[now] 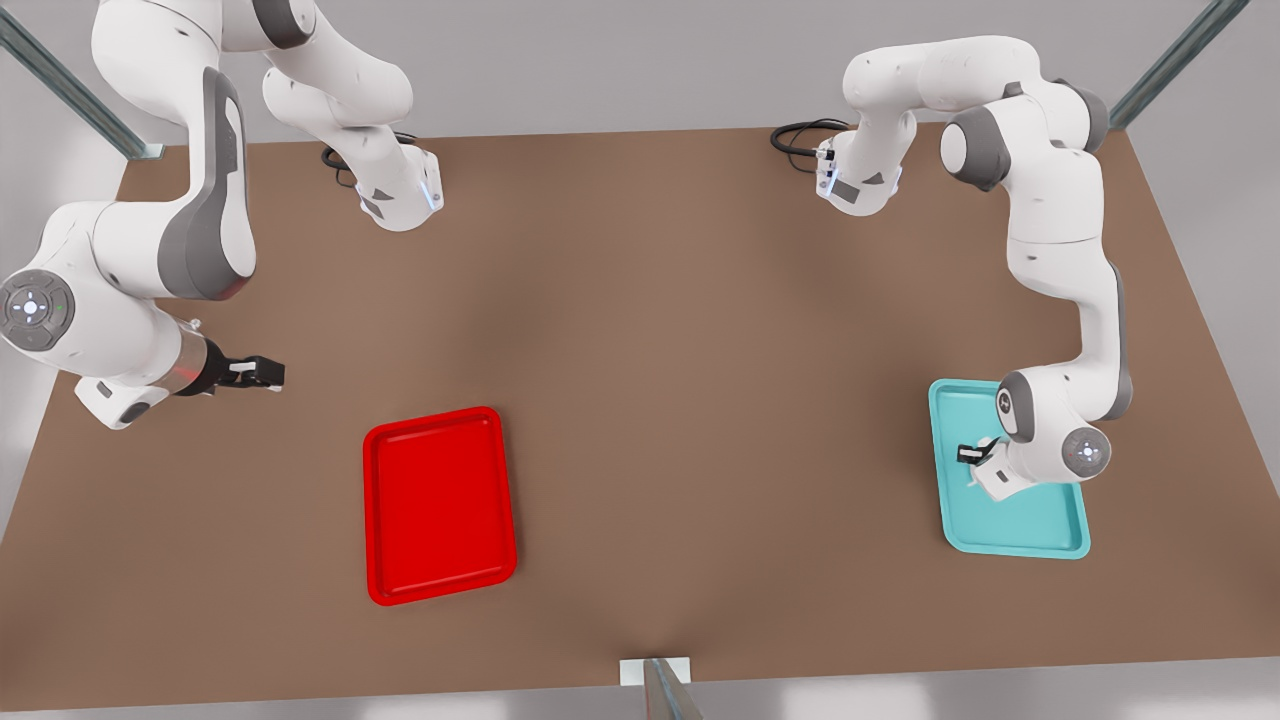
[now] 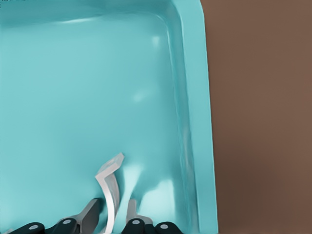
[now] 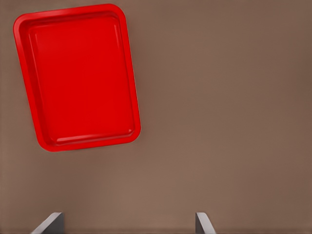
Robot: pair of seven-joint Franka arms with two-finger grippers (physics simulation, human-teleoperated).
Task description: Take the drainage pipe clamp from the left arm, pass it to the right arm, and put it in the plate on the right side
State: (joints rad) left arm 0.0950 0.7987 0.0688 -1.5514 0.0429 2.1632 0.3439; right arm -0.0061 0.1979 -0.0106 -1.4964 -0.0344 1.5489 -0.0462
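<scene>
Clamp (image 2: 109, 187): white strap standing between the left gripper (image 2: 111, 214) fingers, closed narrow on it, low over the teal tray (image 2: 73, 97). Right gripper (image 3: 129, 225): fingers wide, empty, waiting well apart above the bench (image 1: 700, 350); red plate (image 3: 78, 75) lies ahead of them.

Robot test bench — brown table (image 1: 680, 330), metal frame struts (image 1: 70, 90), plain grey walls.

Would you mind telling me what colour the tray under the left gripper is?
Teal: the tray beneath the left gripper shows best in the left wrist view.
</scene>
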